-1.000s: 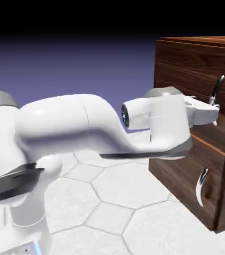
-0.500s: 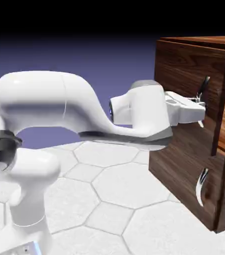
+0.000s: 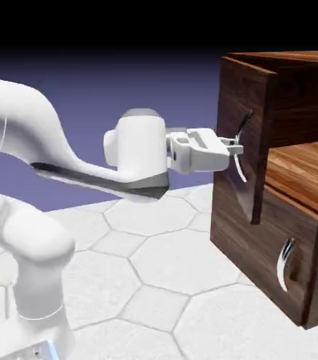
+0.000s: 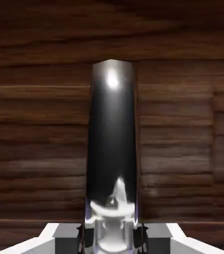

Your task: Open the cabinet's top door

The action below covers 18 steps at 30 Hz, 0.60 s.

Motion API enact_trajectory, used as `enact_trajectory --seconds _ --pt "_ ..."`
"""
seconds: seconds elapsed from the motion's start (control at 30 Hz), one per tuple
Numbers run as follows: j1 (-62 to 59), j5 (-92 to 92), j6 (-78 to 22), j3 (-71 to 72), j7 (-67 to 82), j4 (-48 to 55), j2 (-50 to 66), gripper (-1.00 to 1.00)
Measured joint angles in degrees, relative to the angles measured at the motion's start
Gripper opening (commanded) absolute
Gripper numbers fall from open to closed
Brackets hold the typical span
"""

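1. The claw (image 3: 236, 147) is clamping shut on the curved silver handle (image 3: 243, 144) of the top door (image 3: 245, 133); in the hand view the handle (image 4: 111, 149) is filling the gap between the fingertips.
2. The top door is standing swung out from the cabinet (image 3: 295, 211), showing lighter wood inside.
3. The lower panel (image 3: 271, 253) is sitting closed, its own handle (image 3: 285, 261) untouched.
4. The cabinet is resting on the floor (image 3: 162, 281).

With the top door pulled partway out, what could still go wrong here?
The gripper pinches only the thin curved handle, so it might slip off as the pull continues. The top door stands only partly open, and the cabinet could drag along if the pull runs off the door's path.
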<state>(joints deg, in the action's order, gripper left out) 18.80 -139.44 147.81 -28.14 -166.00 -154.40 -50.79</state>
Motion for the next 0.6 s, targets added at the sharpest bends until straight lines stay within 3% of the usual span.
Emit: enact_trajectory --seconds 0.3,0.6 --pt "-16.4 14.0 1.3 18.7 0.0 -6.0 -4.5 -1.00" --pt "-34.6 27.9 9.8 36.7 0.0 -9.0 -11.5 -1.00"
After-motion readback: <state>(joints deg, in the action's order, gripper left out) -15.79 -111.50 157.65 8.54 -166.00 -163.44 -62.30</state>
